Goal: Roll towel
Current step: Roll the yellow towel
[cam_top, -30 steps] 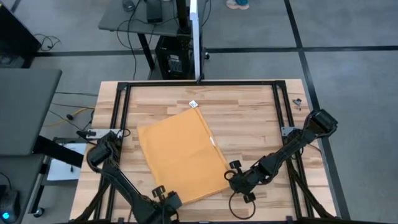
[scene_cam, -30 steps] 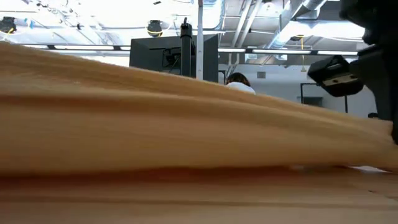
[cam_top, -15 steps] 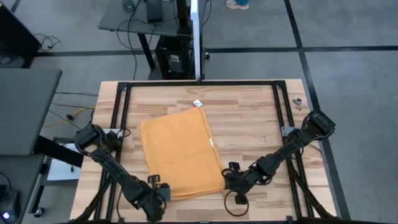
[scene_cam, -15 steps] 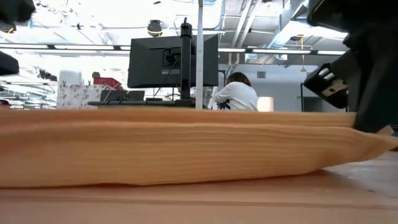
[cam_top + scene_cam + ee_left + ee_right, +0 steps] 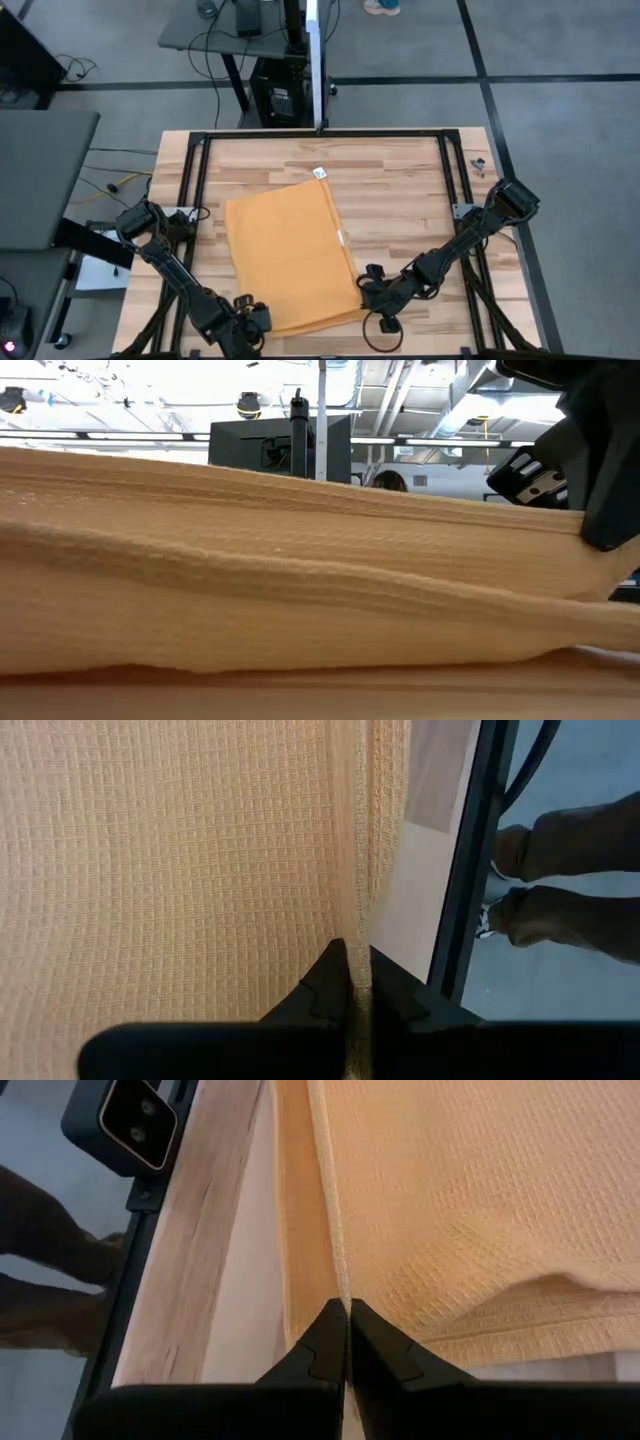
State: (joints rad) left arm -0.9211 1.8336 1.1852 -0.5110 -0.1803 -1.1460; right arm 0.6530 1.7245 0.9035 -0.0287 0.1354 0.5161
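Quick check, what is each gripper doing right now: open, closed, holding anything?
Left gripper: shut on the near edge of the towel, at its left corner.
Right gripper: shut on the same edge, at the right corner.

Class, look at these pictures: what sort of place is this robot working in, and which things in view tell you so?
Probably a robotics lab or workshop. A wooden table in a black frame holds the towel, pinched at its near corners by the left gripper and right gripper. Behind stand a monitor and a seated person.

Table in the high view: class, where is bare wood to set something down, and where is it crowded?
Bare wood lies between the towel and the table's right frame rail, and along the far edge past the white tag. The near edge is crowded: left gripper and right gripper clamp the towel's corners.
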